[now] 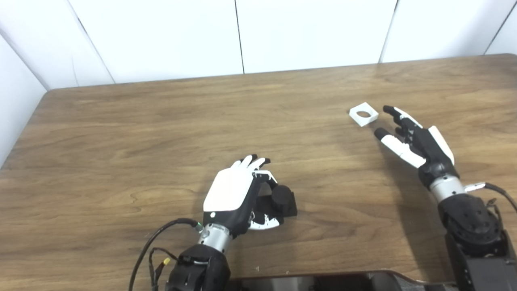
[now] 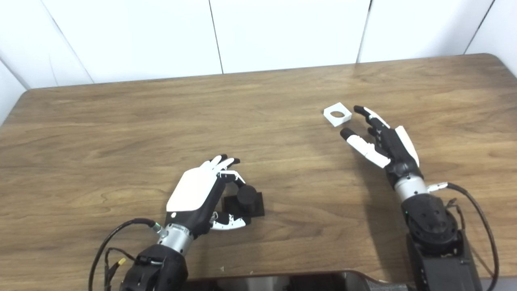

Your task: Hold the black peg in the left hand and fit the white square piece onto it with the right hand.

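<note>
Risk noted: right hand (image 1: 412,139), fingers spread, sits just beside the flat white square piece (image 1: 364,114) and may nudge it away, while left hand (image 1: 238,194) only loosely cups the black peg (image 1: 282,200).

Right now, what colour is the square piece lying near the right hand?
White, with a round hole through it: the square piece lies flat on the brown wooden table. Clearest in the left eye view.

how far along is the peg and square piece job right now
Early stage. Nothing is assembled yet. The left hand is curled around the black peg, which sits on the table; a firm grip is unclear. The right hand is open, just short of the white square piece. Left: grasp the piece, lift both, fit them.
</note>
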`<act>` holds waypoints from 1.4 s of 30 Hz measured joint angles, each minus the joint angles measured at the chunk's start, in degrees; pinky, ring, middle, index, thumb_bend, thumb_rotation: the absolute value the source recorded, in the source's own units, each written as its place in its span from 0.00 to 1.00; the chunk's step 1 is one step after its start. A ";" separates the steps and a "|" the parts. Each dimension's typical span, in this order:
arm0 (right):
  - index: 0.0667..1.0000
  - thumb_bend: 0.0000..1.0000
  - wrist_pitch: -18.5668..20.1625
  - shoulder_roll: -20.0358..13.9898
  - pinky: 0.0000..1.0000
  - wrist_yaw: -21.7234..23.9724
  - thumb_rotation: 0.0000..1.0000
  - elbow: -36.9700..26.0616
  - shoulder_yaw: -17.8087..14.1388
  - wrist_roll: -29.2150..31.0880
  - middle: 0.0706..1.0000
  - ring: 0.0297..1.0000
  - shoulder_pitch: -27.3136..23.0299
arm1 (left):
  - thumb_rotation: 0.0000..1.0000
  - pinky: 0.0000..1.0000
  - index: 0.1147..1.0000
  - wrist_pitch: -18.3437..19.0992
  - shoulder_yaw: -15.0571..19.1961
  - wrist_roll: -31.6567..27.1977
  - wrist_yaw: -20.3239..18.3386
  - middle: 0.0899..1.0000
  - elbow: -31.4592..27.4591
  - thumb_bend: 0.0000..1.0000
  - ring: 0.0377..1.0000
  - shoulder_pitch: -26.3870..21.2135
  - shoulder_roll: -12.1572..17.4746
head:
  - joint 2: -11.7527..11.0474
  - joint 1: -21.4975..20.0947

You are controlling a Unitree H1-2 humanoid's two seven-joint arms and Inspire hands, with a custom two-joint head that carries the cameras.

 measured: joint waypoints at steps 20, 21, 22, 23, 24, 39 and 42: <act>0.88 0.78 2.06 -9.58 0.98 4.28 0.45 4.98 9.07 -16.51 1.00 1.00 -9.38 | 0.07 0.96 0.43 -0.28 0.34 0.26 0.01 0.91 0.26 0.51 0.97 0.01 -0.63 | -0.70 -0.44; 0.87 0.79 2.06 -9.93 0.98 4.49 0.44 5.12 9.11 -17.09 1.00 1.00 -10.00 | 0.07 0.96 0.43 -0.29 0.34 0.27 0.01 0.91 0.26 0.51 0.97 0.02 -0.64 | -0.70 -0.44; 0.87 0.79 2.07 -10.32 0.99 4.77 0.43 5.33 9.37 -17.76 1.00 1.00 -10.56 | 0.07 0.96 0.43 -0.34 0.35 0.28 0.07 0.90 0.27 0.51 0.97 0.02 -0.64 | -0.79 -0.53; 0.87 0.79 2.07 -10.71 1.00 5.21 0.42 5.62 9.68 -18.09 1.00 1.00 -11.04 | 0.07 0.96 0.43 -0.35 0.35 0.29 0.10 0.90 0.28 0.51 0.97 0.02 -0.64 | -0.79 -0.53; 0.86 0.80 2.07 -11.14 1.00 5.69 0.41 6.13 9.94 -18.46 1.00 1.00 -11.64 | 0.07 0.96 0.42 -0.39 0.35 0.29 0.22 0.90 0.34 0.51 0.97 0.03 -0.64 | -0.79 -0.53; 0.82 0.79 1.87 -14.43 1.00 10.90 0.35 10.98 14.55 -23.27 1.00 1.00 -18.04 | 0.07 0.96 0.42 -0.76 0.37 0.29 0.53 0.90 0.37 0.51 0.97 0.12 -0.64 | -0.79 -1.05; 0.82 0.79 0.92 -15.48 1.00 11.99 0.35 12.86 16.16 -25.07 1.00 1.00 -20.29 | 0.07 0.96 0.42 -0.84 0.40 0.24 0.66 0.90 0.38 0.51 0.97 0.16 -0.65 | -0.88 -1.05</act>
